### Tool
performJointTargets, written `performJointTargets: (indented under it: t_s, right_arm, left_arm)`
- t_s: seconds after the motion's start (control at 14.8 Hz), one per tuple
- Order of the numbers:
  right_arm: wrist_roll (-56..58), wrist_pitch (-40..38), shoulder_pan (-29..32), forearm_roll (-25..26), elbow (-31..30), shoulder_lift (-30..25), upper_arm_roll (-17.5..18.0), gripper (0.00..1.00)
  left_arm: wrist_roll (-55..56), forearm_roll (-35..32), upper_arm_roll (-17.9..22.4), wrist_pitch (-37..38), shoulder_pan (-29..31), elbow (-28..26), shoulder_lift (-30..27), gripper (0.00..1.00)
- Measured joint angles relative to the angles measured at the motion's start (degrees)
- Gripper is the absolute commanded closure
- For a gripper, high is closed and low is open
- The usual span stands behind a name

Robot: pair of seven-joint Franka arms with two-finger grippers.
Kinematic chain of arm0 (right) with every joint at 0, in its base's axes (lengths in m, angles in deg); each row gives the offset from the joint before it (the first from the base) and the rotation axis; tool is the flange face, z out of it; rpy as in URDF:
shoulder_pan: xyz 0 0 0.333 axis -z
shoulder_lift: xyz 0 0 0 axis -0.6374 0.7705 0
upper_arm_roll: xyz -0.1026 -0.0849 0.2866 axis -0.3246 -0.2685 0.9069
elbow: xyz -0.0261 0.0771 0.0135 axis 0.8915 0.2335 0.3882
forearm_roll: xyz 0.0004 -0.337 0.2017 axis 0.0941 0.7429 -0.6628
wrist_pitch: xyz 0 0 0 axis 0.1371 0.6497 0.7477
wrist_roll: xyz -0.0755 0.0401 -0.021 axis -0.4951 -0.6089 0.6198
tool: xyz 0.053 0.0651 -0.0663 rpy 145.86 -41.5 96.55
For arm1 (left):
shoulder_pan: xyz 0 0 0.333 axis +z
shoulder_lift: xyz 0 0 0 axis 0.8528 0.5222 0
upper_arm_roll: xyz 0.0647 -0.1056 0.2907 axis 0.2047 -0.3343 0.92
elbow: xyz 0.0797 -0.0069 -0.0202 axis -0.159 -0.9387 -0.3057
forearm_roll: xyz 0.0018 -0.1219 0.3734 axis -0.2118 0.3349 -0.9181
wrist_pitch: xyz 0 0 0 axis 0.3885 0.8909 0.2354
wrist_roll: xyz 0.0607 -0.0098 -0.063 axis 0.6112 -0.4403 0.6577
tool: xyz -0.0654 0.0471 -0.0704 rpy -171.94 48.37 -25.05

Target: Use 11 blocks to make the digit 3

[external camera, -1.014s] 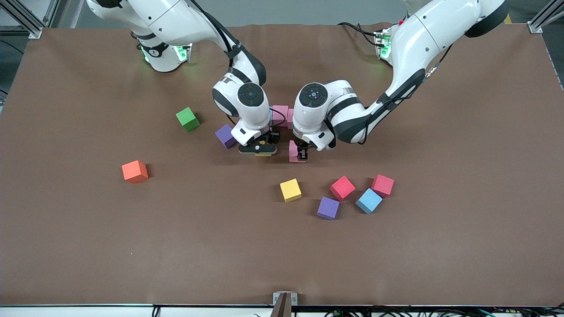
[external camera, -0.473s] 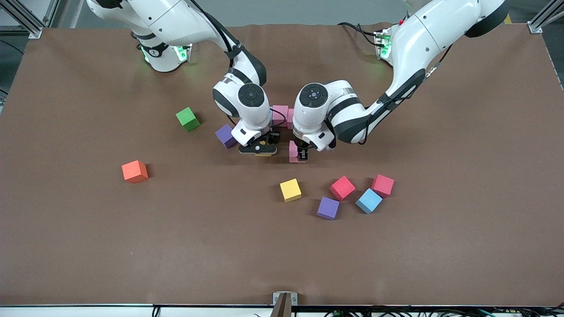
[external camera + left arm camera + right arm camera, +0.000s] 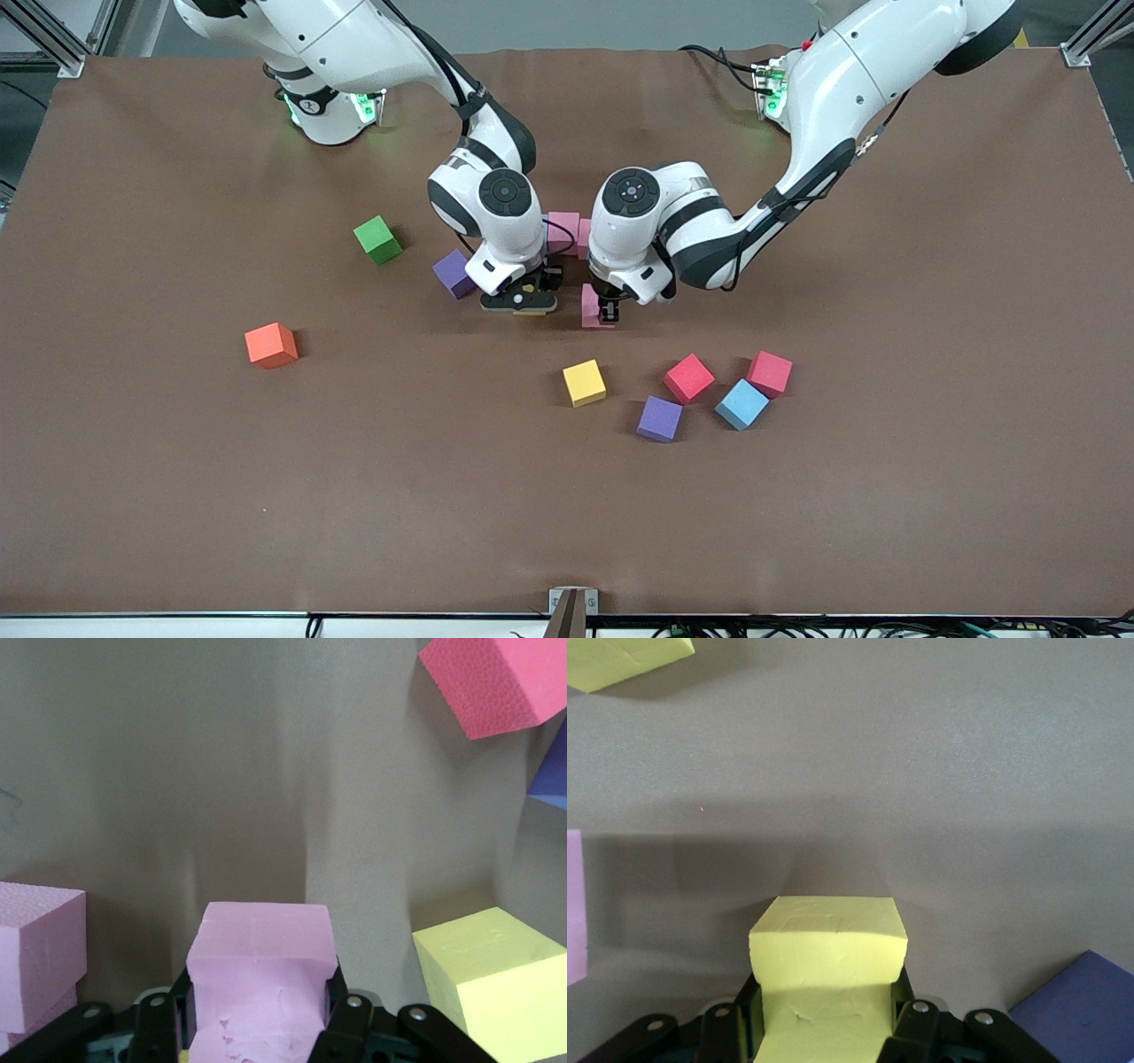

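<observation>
No readable writing or labels anywhere; cubes are plain matte foam. Left gripper [image 3: 608, 312] mid-frame, clamped on a pink block [image 3: 259, 979], foam squeezed in at the sides. Right gripper [image 3: 520, 301] just beside it, clamped on a yellow block [image 3: 828, 966], also pinched in. More pink blocks [image 3: 564, 229] sit in the gap between the two wrists, above the held ones in frame. Purple block [image 3: 454, 272] next to the right wrist. Loose cluster lower centre of front view: yellow cube [image 3: 584, 383], red cube [image 3: 688, 377], purple cube [image 3: 660, 418], light blue cube [image 3: 741, 403], pink-red cube [image 3: 769, 373]. Green cube [image 3: 377, 239] and orange cube [image 3: 271, 345] well apart, toward the frame's left edge
</observation>
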Motion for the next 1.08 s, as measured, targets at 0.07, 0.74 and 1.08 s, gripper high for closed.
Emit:
performJointTargets:
  t_s: [0.07,0.74,1.08]
  right_arm:
    - [0.17,-0.13,0.0,0.0,0.06,0.03,0.0,0.98]
    - [0.24,-1.28,0.0,0.0,0.55,0.2,-0.01,0.98]
    - [-0.64,-1.44,0.0,0.0,0.59,0.21,0.01,0.98]
  left_arm:
    - [0.0,0.0,0.01,0.0,0.0,0.01,0.0,0.51]
    - [0.0,0.0,0.01,0.0,0.0,0.05,0.0,0.51]
    - [0.0,0.0,0.01,0.0,-0.01,0.06,0.0,0.51]
